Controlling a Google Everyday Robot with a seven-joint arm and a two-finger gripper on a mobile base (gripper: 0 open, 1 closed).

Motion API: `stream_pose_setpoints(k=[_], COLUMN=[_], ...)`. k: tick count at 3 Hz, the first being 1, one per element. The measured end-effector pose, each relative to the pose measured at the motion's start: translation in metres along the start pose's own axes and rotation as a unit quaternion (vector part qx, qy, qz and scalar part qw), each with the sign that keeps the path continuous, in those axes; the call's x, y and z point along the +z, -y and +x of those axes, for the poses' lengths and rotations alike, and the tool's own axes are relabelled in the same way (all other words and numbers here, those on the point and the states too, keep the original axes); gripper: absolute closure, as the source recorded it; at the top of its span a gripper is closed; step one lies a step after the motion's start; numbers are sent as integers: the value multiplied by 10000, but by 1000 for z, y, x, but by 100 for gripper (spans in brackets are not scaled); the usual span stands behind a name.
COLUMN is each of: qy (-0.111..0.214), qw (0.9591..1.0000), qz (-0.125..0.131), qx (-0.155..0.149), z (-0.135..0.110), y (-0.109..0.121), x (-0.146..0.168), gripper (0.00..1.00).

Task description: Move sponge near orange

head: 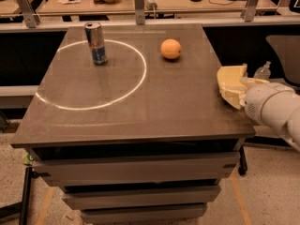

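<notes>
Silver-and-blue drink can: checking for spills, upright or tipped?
Upright: the can stands on its base. The gripper holds the pale yellow foam sponge at the table's right edge.

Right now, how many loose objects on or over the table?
3. Drink can at the back left, inside the white ring; orange at the back right; sponge over the right edge, held by the gripper there. None seems hidden.

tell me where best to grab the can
Probably best to grip the can across its middle, from the front: it stands upright, a slim cylinder. The gripper is at the right edge of the table, shut on the sponge.
</notes>
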State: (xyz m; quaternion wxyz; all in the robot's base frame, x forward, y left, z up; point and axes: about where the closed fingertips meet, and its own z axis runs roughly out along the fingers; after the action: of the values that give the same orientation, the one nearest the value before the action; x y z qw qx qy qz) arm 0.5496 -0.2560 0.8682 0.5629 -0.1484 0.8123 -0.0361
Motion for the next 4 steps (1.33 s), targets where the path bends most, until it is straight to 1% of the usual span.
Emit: stream_pose_setpoints(k=[1, 2, 3, 4], qy=[183, 487, 659, 657], qw=[9996, 9981, 9958, 9937], qz=[-177, -369, -606, -865], qx=[97, 123, 176, 290], z=[-21, -50, -67, -69], y=[6, 13, 16, 15], x=[39, 71, 96, 121], gripper=[100, 100, 100, 100])
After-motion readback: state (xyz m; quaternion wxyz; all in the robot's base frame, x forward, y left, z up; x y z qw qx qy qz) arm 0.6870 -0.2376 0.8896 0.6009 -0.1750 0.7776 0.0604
